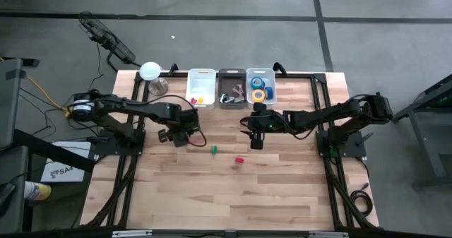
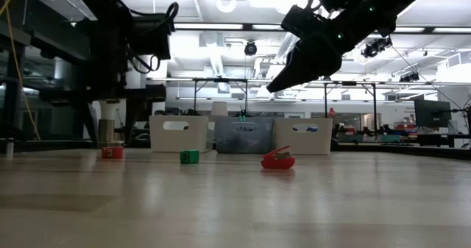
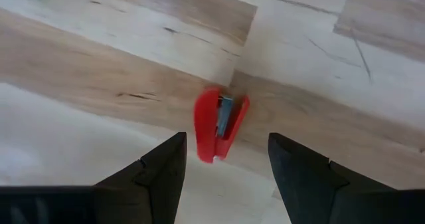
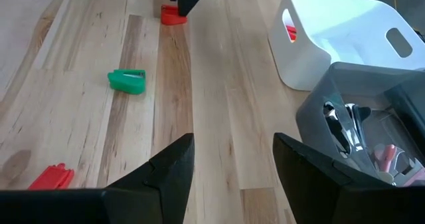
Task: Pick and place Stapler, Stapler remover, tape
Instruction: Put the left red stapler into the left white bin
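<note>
While no brand or label can be read on the task's things (only a white box at the lower left of the high view carries a partial mark, "SA"), their colours tell them apart. At centre left of the high view, the left gripper (image 1: 176, 137) hovers with its fingers apart and nothing between them; its wrist view shows a small red stapler (image 3: 219, 123) lying on the wooden table (image 1: 282, 188), just beyond the gap of the fingers. To the right lie a green stapler (image 1: 214, 149) and then a second red stapler (image 1: 239, 160), both in the open middle of the table. Along the upper edge stand a white bin (image 1: 201, 88), a grey bin (image 1: 231, 88) holding dark and pinkish stapler removers (image 4: 352, 134), and a clear bin (image 1: 260, 87) holding the tape (image 1: 258, 94), blue and yellow rings. Right of centre, the right gripper (image 1: 257, 140) hangs above the table below the bins, fingers apart and empty.
</note>
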